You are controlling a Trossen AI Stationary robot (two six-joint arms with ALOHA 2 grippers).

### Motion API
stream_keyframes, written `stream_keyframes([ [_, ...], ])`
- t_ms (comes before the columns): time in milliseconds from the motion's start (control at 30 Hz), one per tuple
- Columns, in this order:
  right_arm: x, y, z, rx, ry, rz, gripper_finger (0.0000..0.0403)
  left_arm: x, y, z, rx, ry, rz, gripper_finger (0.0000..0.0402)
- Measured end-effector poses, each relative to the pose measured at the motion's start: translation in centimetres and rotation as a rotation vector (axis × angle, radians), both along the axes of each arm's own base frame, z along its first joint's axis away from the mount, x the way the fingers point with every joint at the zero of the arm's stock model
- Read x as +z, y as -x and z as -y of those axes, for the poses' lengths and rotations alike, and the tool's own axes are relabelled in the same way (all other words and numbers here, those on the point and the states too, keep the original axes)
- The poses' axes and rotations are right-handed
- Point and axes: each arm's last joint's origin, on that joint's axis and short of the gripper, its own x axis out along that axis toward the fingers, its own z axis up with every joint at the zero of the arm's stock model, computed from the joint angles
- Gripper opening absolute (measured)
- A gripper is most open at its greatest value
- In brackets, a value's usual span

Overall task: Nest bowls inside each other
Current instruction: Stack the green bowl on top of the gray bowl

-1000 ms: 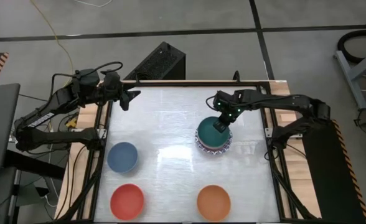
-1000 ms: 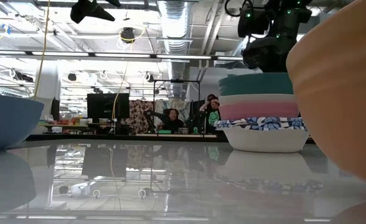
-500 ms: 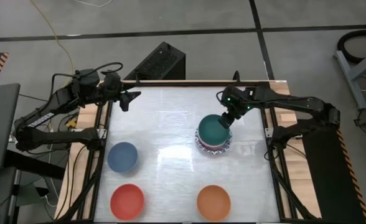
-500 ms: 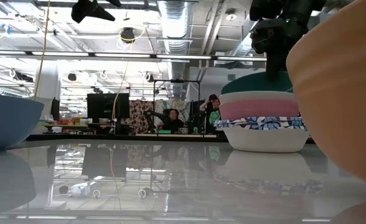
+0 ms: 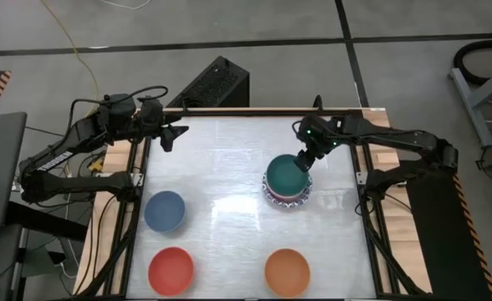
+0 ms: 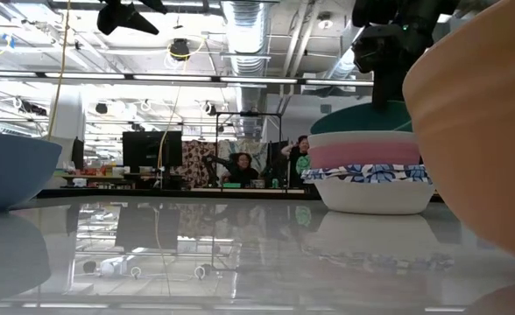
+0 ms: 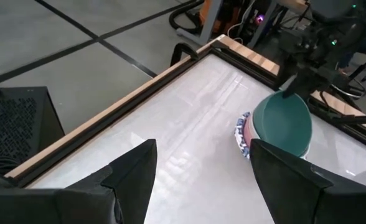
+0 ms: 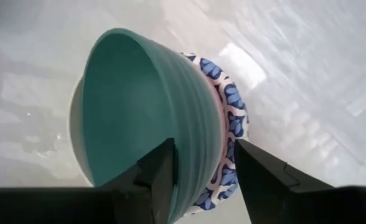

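Bowls: green bowl atop nested stack, right gripper fingers astride its rim, unclenched. Left gripper spread, idle. Glossy white table; workshop beyond; no legible writing.

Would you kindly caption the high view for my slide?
Right end effector open over the green bowl atop the stack; blue, red, orange bowls wait.

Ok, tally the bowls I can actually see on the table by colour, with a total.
Green bowl: 1, top of the stack
White bowl: 1, in the stack
Pink bowl: 1, in the stack
Blue-and-white patterned bowl: 1, bottom of the stack
Blue bowl: 1
Red bowl: 1
Orange bowl: 1
Total: 7 visible; any others hidden inside the stack cannot be counted.
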Motion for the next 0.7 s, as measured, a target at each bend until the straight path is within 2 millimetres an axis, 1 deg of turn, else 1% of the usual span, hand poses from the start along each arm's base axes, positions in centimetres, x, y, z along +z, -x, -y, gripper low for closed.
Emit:
stream_keyframes([
  [433, -0.13, -0.26, 0.53, 0.014, 0.023, 0.011, 0.0154, -0.02, -0.01, 0.03, -0.010, -0.003, -0.004, 0.0246],
  [533, -0.13, -0.26, 0.53, 0.013, 0.023, 0.012, 0.0133, -0.02, 0.00, 0.02, -0.008, -0.004, -0.005, 0.0246],
  [700, -0.14, -0.24, 0.53, 0.012, 0.023, 0.008, 0.0086, -0.02, 0.00, 0.02, -0.007, -0.005, -0.005, 0.0246],
])
